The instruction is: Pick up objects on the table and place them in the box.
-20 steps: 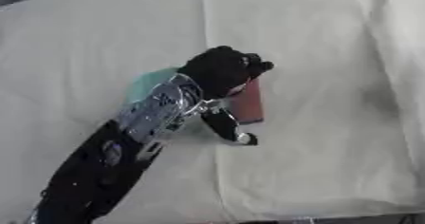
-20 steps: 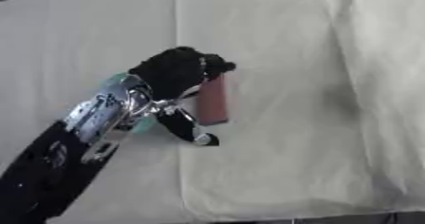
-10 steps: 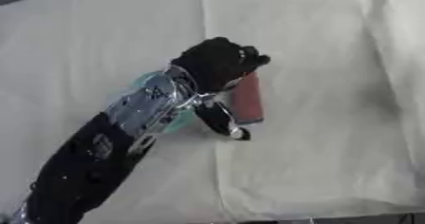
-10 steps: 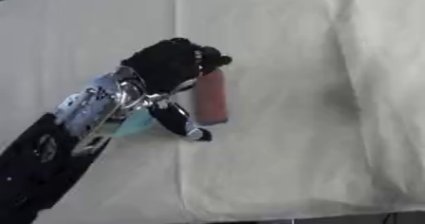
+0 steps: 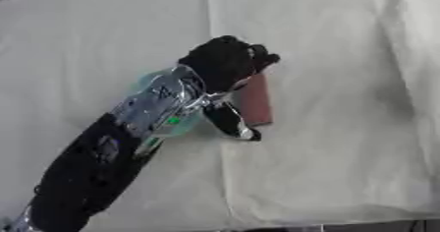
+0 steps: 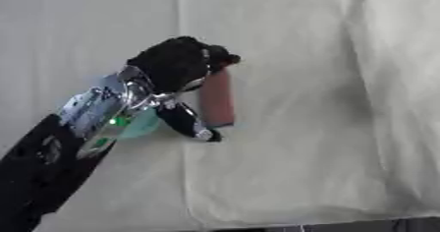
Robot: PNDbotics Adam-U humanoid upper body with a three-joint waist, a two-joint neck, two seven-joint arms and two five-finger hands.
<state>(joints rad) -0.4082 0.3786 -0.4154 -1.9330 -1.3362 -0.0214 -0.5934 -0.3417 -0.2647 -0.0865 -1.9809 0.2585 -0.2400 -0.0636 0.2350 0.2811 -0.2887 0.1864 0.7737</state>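
My left hand (image 5: 225, 61) reaches in from the lower left across the table (image 5: 343, 142), which is draped in a creased cream cloth. My black fingers (image 5: 258, 59) are curled over the top end of a reddish-brown block with a flat rectangular face (image 5: 254, 101), and my thumb (image 5: 230, 122) stretches down along its left side to its lower corner, so I am gripping it between thumb and fingers. The block stands roughly upright along the cloth, its long side running away from me, just right of a fold in the fabric. I cannot tell whether its lower edge touches the cloth or sits slightly above it. Beneath my silver wrist a pale teal, rounded thing (image 6: 137, 124) shows, mostly hidden by my forearm, lying just left of the block. My right hand appears in neither view.
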